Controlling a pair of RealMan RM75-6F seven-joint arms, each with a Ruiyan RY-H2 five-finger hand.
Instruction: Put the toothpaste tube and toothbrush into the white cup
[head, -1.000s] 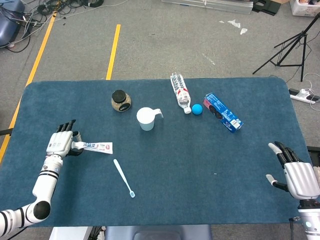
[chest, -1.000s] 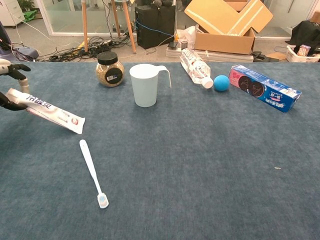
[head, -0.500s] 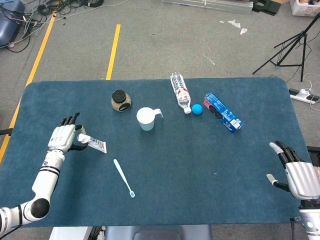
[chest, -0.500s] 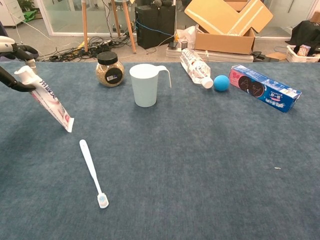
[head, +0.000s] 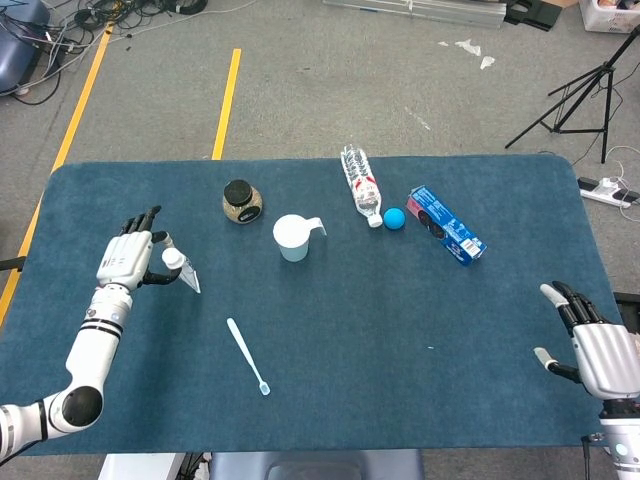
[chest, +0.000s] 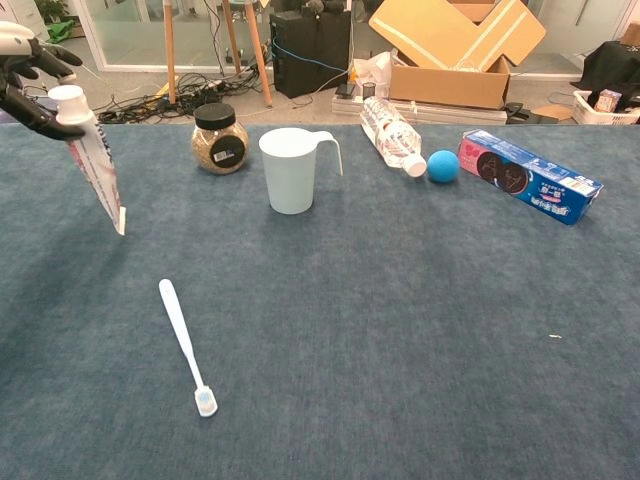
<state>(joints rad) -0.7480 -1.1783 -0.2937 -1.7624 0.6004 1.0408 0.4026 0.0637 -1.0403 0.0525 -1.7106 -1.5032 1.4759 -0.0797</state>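
While the left hand (head: 130, 260) grips the toothpaste tube (chest: 92, 163) by its cap end, hanging near-vertical above the table, the white cup (head: 292, 238) stands well to its right. Right hand (head: 592, 345) idles open, far off.

You're working at a table (head: 330, 400) covered in dark blue felt, set on a grey carpeted floor (head: 300, 90). Yellow tape lines (head: 226, 103) run across that floor toward the table's far edge, and a black tripod (head: 585, 95) stands at the far right. Behind the table sit an open cardboard box (chest: 455, 50), tangled cables (chest: 190, 95) and glass partitions (chest: 130, 30).
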